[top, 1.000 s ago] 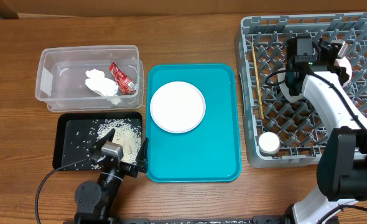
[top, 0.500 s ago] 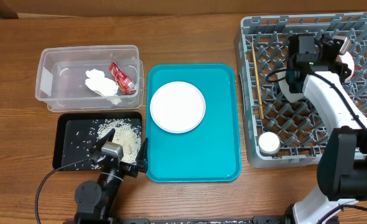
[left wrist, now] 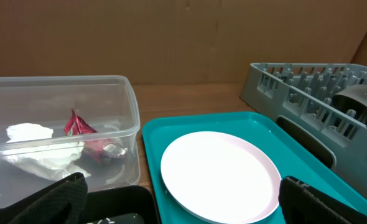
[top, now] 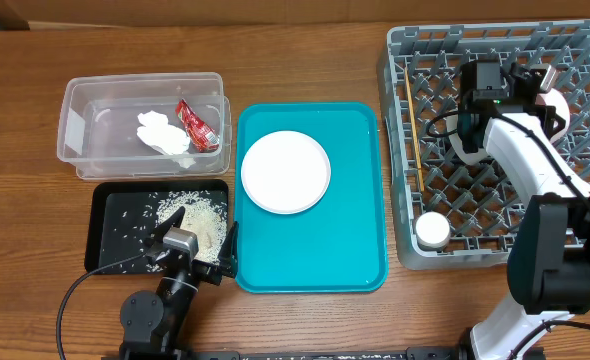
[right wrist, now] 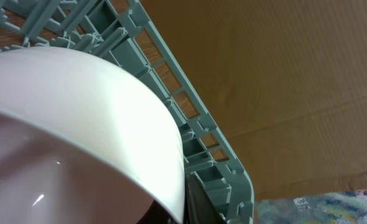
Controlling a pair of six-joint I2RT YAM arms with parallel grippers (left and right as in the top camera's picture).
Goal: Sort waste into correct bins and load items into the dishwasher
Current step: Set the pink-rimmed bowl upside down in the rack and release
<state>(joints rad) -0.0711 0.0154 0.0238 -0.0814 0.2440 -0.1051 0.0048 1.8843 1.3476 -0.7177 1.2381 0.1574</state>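
The right gripper (top: 537, 82) is clenched on the rim of a white bowl (right wrist: 78, 112), which is held tilted over the far right part of the dish rack (top: 398, 200), just above the pegs; whether the bowl touches them cannot be told. The placing is judged to turn on that relation: the bowl lies directly below and against the pincer, so only a short lowering between peg rows would be called for before release. A small white cup (top: 434, 230) is already seated at the rack's near left corner. The left gripper (top: 193, 245) is spread wide and empty, held raised above the near edge of the black tray (top: 110, 215). The remaining white plate (top: 285, 171) lies flat on the teal tray (top: 360, 250), ahead of the left gripper, and is nearer to that arm; being round, it offers no long axis.
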